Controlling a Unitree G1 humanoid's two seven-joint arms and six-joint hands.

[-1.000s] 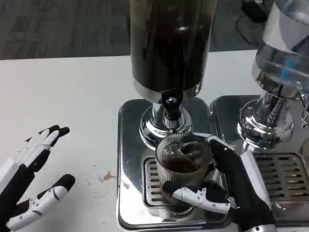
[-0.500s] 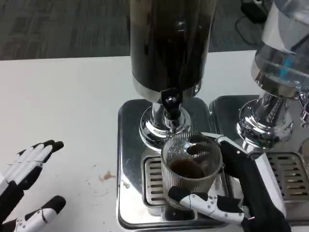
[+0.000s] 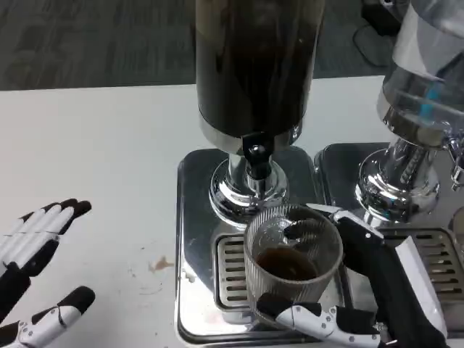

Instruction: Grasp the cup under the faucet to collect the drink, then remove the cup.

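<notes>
A ribbed clear glass cup [image 3: 292,259] with dark drink in its bottom is held by my right hand [image 3: 366,290], fingers wrapped around its far side and thumb across its front. It hangs over the drip grille [image 3: 229,268], a little in front of and to the right of the black faucet [image 3: 255,161]. The faucet belongs to a tall dispenser [image 3: 254,65] full of dark liquid. My left hand [image 3: 32,272] hovers open over the white table at the lower left, holding nothing.
A second dispenser [image 3: 424,109] with a clear tank stands on its own chrome base and grille [image 3: 435,254] at the right. A small brown stain [image 3: 159,265] marks the table left of the chrome tray [image 3: 190,217].
My right hand has drawn the cup toward me and slightly right, away from under the faucet. My left hand has slid lower and left.
</notes>
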